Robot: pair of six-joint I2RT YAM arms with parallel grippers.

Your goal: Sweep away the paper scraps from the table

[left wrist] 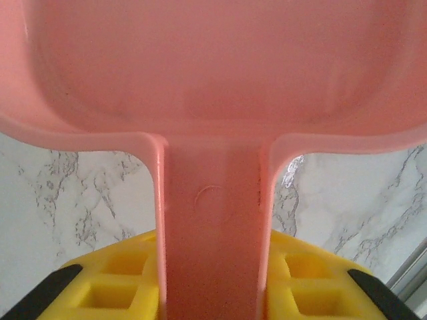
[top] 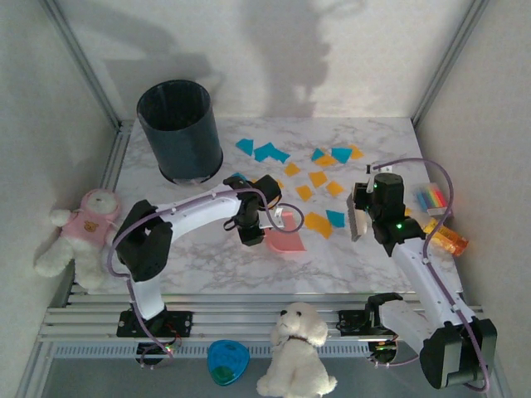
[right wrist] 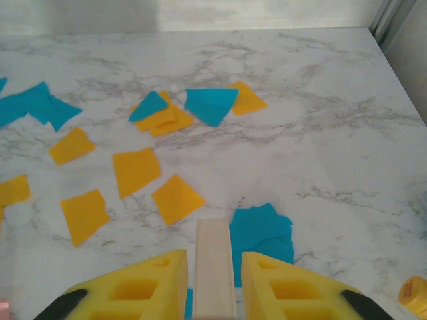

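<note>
Top external view: the table [top: 207, 269] carries the paper scraps [top: 318, 178] spread flat over its far middle, with most of the teal ones toward the back and most of the orange-yellow ones nearer the front. The pink dustpan [top: 287, 238] sits just left of the nearest orange scraps, and the left gripper [top: 257, 228] has it by the handle.

Left wrist view: the yellow fingers [left wrist: 113, 283] press on both sides of the pink handle, closed as far as it allows. The pan's scoop stretches ahead of them over the marble. Whether its lip touches the table I cannot tell.

Right wrist view: the right gripper [right wrist: 213, 293] is clamped narrowly on a flat cream handle [right wrist: 213, 257] that runs straight out between its 2 pads. A teal scrap lies just ahead of it, orange squares lie to the left, and a small overlapping heap of teal and orange lies farther off.

An orange bottle-like toy [top: 449, 240] lies at the table's right edge, near a striped block [top: 431, 197]. A dark bin [top: 180, 128] stands at the far left corner. A teddy in pink [top: 87, 225] sits off the left side, and a white plush dog [top: 297, 348] sits between the 2 arm bases
</note>
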